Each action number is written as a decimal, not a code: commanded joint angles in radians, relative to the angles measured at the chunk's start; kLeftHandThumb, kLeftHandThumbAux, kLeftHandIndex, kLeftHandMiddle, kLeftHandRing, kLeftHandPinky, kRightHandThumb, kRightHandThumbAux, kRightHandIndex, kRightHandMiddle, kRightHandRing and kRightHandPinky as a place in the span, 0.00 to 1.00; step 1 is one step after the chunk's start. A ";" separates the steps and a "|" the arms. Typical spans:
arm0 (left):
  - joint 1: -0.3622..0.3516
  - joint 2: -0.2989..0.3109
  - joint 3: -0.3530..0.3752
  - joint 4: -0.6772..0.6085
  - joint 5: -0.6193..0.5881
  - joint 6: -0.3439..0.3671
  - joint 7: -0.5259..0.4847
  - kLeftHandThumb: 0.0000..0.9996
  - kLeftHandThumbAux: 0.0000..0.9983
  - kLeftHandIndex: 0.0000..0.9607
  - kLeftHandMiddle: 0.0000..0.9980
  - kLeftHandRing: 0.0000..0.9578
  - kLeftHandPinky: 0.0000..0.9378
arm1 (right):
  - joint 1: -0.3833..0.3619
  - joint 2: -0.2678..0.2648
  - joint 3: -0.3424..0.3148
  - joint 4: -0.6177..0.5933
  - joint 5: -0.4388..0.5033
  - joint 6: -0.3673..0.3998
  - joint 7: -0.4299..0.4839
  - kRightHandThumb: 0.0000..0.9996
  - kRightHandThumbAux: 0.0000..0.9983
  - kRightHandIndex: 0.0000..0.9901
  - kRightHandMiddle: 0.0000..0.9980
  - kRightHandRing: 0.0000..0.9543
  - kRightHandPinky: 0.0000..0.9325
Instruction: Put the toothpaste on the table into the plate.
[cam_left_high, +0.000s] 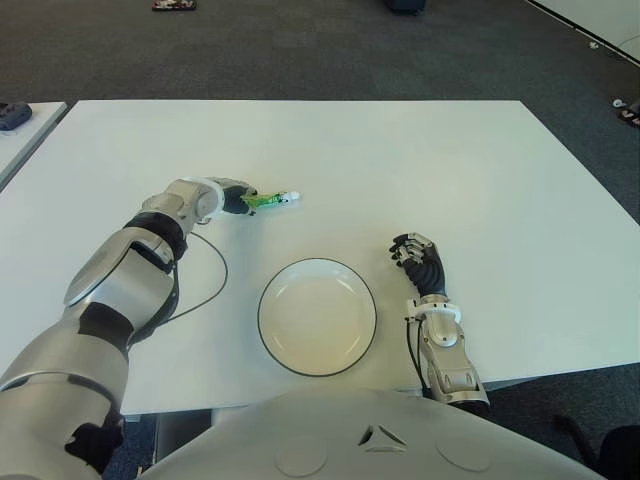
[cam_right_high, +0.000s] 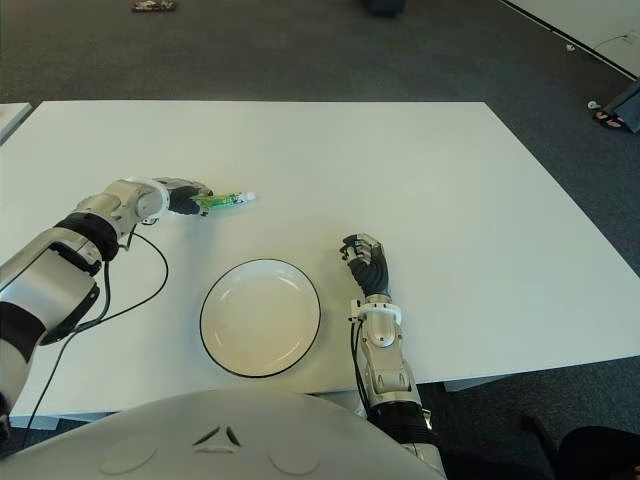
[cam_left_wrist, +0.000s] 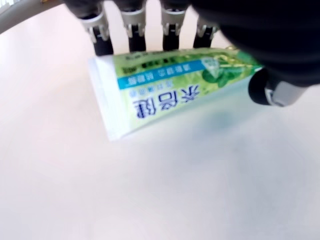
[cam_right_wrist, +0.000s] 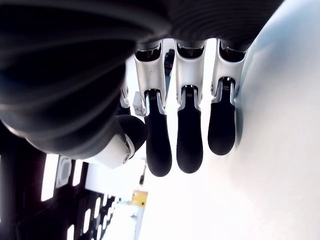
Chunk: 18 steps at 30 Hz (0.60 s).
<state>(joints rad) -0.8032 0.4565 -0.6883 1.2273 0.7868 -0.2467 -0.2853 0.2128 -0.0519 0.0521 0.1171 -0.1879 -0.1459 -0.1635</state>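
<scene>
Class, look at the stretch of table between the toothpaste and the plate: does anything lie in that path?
Nothing visible does. The left hand is open at the toothpaste, and only bare table lies between it and the plate. The right hand shows to the plate's right, off that path.

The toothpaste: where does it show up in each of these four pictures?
Left eye view: toothpaste left of centre, at the left hand, beyond the plate.
Right eye view: farther left, same spot behind the plate.
Left wrist view: fills the upper middle, between the fingers and thumb.
Right wrist view: not in it.
Shared landmark: the plate, in both eye views.
</scene>
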 joint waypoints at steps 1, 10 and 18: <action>0.067 -0.018 -0.043 0.028 0.025 -0.007 -0.117 0.49 0.32 0.00 0.00 0.00 0.09 | 0.002 0.004 -0.003 0.001 -0.006 0.033 -0.002 0.71 0.73 0.43 0.54 0.56 0.57; 0.050 -0.022 -0.050 0.022 0.019 -0.036 -0.164 0.47 0.35 0.04 0.01 0.02 0.15 | 0.002 0.003 -0.004 0.000 0.001 0.028 0.004 0.71 0.73 0.43 0.54 0.56 0.58; 0.057 -0.021 -0.023 0.001 -0.009 -0.030 -0.126 0.52 0.40 0.36 0.12 0.14 0.31 | 0.001 0.005 -0.007 -0.005 0.005 0.033 0.004 0.71 0.73 0.43 0.55 0.57 0.58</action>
<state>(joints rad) -0.8314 0.4571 -0.6981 1.2118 0.7818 -0.2654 -0.3600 0.2126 -0.0517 0.0510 0.1107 -0.1870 -0.1392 -0.1633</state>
